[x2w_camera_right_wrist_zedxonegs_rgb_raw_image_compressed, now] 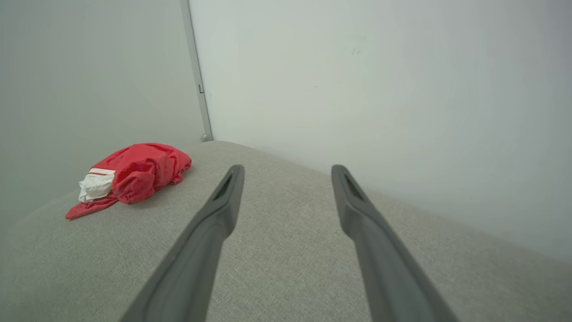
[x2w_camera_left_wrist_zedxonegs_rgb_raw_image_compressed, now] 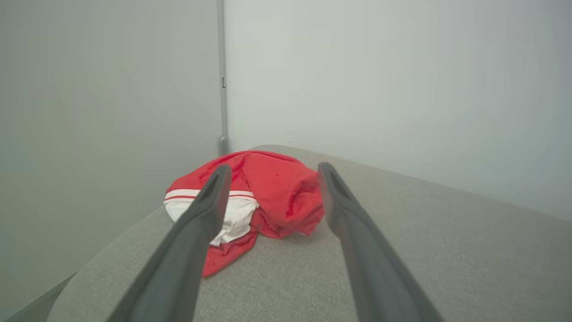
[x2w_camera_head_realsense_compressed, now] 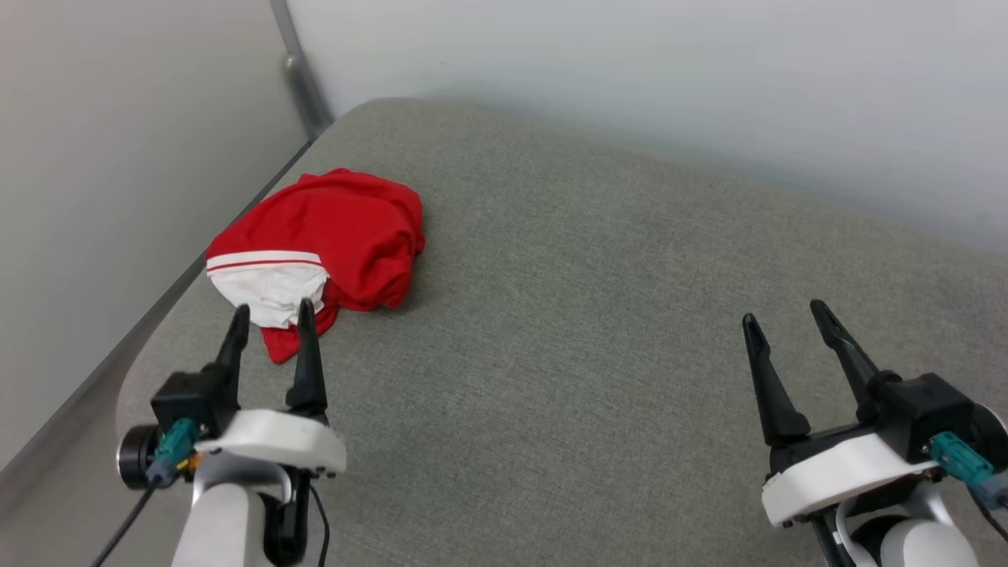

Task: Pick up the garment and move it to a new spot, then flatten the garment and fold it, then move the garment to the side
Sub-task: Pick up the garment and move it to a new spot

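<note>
Grey surface (x2w_camera_head_realsense_compressed: 598, 331) bears the crumpled red garment (x2w_camera_head_realsense_compressed: 346, 224).

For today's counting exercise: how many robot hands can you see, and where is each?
2. In the head view, the left hand is lower left, open, close by the red garment; the right hand is lower right, open, over bare grey cushion. None seems hidden.

No readable text, label, brand, number or sign is showing in any view; nothing legible is appearing on the garment (x2w_camera_head_realsense_compressed: 346, 224), the cushion (x2w_camera_head_realsense_compressed: 598, 331) or the wall (x2w_camera_head_realsense_compressed: 630, 71).
</note>
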Controlling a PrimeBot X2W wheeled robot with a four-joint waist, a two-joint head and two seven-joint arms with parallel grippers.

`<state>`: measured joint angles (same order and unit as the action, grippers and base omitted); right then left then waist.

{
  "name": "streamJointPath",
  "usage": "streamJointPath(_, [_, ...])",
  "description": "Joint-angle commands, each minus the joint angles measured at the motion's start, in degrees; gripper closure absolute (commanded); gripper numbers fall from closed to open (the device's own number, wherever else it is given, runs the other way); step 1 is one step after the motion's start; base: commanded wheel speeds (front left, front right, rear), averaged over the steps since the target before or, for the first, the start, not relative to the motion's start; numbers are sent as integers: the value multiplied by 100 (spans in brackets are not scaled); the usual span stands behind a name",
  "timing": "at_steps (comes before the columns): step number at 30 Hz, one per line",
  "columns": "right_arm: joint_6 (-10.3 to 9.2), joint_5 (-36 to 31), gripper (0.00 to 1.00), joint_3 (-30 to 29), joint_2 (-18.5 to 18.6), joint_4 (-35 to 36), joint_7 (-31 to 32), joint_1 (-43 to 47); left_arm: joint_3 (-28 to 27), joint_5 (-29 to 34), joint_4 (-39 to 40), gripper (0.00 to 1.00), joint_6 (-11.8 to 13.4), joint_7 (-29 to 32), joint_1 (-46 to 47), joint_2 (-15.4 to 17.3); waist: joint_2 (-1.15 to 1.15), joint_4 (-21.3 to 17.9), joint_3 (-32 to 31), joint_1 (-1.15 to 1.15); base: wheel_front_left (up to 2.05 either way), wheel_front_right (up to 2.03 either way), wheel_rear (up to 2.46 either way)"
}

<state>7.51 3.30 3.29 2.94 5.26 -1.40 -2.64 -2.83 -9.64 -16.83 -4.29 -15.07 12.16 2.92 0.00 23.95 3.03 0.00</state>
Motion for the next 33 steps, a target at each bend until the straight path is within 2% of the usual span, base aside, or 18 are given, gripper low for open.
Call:
streamJointPath(1, [-4, -56, 0, -44, -8, 64, 30, -125, -38, -20, -33, 0, 1, -16, 298, 3, 0, -76, 155, 0, 0, 0, 0])
streamJointPath(7, [-4, -184, 0, -60, -5, 224, 153, -348, -61, -79, -435, 0, -86, 63, 1321, 247, 0, -354, 652, 0, 0, 0, 0])
streamJointPath(11, [-4, -254, 0, -99, 70, 378, 221, -556, -158, -206, -757, 0, -105, 582, 2199, 538, 0, -678, 1128, 0, 0, 0, 0])
streamJointPath(19, [-4, -272, 0, -202, 156, 589, 184, -961, -333, -561, -1304, 0, -217, 2486, 3651, 1477, 0, -1316, 2077, 0, 0, 0, 0])
streamJointPath(25, [-3, -233, 0, -212, 154, 594, 78, -1197, -363, -933, -1967, 0, -277, 4149, 4045, 2100, 0, -1624, 2544, 0, 0, 0, 0])
streamJointPath(29, [-3, -194, 0, -178, 146, 557, 13, -1332, -528, -1190, -2467, 0, -231, 4883, 4053, 2296, 0, -1765, 2740, 0, 0, 0, 0])
streamJointPath(33, [-3, -168, 0, -165, 135, 523, -32, -1432, -713, -1425, -2984, 0, -25, 5450, 3797, 2287, 0, -1852, 2866, 0, 0, 0, 0])
